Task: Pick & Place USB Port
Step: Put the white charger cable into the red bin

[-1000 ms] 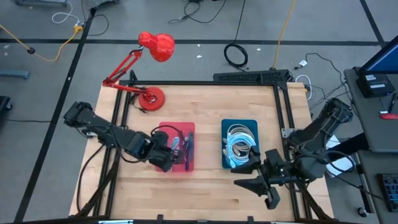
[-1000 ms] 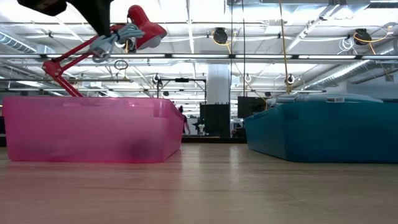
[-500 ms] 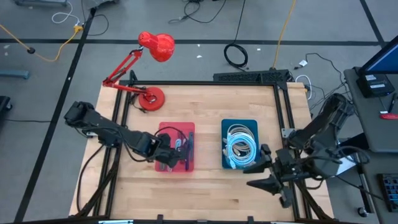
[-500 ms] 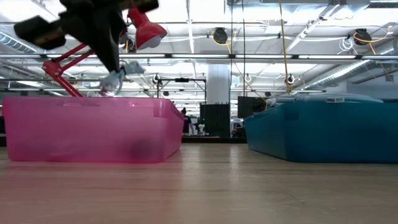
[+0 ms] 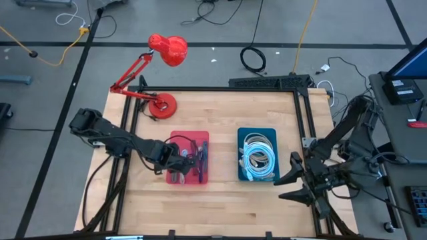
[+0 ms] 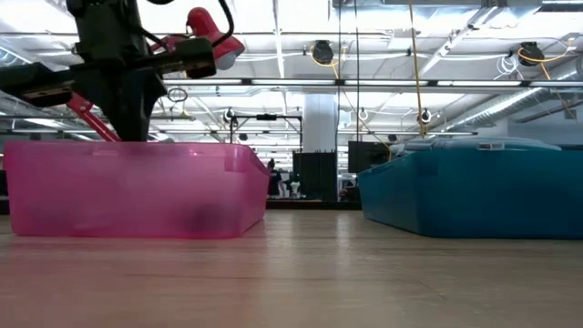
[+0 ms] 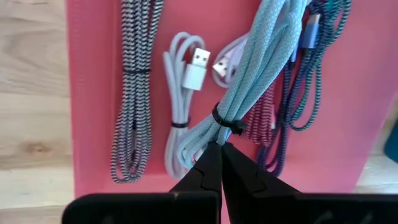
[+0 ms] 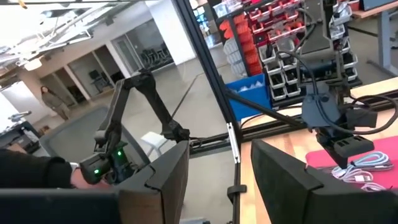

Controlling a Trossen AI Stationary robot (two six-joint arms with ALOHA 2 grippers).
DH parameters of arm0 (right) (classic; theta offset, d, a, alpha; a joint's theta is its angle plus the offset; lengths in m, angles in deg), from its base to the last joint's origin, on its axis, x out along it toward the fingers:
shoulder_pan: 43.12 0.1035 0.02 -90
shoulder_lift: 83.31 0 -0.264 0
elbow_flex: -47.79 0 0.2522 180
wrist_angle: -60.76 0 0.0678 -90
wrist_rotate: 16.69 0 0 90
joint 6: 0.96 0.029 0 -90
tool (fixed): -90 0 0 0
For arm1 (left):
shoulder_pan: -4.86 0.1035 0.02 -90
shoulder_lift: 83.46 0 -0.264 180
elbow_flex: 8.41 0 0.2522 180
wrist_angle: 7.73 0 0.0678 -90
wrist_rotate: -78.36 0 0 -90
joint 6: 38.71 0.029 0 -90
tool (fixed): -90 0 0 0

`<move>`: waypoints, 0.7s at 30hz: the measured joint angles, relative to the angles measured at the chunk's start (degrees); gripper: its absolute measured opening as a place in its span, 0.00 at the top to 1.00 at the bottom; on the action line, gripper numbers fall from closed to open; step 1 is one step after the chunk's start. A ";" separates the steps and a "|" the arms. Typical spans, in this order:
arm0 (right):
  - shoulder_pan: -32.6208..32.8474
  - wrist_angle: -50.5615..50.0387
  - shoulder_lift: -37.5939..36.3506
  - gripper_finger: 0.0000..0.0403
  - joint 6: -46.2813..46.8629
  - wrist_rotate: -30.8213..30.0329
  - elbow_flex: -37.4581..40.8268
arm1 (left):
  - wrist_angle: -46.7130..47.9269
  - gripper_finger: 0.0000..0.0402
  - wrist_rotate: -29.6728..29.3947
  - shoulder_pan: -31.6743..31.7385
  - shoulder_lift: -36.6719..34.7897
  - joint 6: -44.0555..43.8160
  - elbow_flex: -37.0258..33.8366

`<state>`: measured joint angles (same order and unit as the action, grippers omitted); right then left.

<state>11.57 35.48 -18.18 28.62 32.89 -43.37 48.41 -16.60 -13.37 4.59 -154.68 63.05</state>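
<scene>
Table: a light wooden table (image 5: 213,207) with a black frame carried both bins and the base of a red desk lamp (image 5: 162,53) at its far left corner.
Left arm: it reached across from the table's left edge to the pink bin (image 5: 200,175); in the low view it hung down behind the bin's translucent wall.
Right arm: it waited off the table's right front corner, well apart from both bins.
Pink bin: it sat left of centre and held several coiled cables on its floor.
Blue bin: the blue bin (image 5: 241,137) sat just right of centre, holding a coil of white cables (image 5: 258,159).
Right gripper: the right gripper (image 5: 295,188) had its fingers spread apart, gripping nothing.
Left gripper: the left gripper (image 7: 220,154) was clenched on the light blue USB cable (image 7: 261,68) at its black tie, over the pink bin.
Other cables: a black-and-white braided cable (image 7: 132,93), a white USB cable (image 7: 183,87) and a dark blue cable (image 7: 311,81) lay beside it in the pink bin.
</scene>
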 joint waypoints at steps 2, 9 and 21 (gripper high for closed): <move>0.19 -0.16 -0.25 0.58 -0.02 -0.02 0.00 | -0.26 1.00 0.31 0.29 0.00 -0.21 -0.39; 0.25 -1.22 -0.86 0.58 -0.08 0.04 0.00 | -1.35 1.00 1.05 1.81 0.00 0.45 -0.57; 0.25 -2.11 -0.86 0.58 -0.28 0.07 0.00 | -5.48 1.00 3.65 2.30 3.20 0.93 -0.54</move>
<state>11.82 33.36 -19.03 28.34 32.95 -43.37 42.93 -12.94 -11.07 7.79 -153.76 62.50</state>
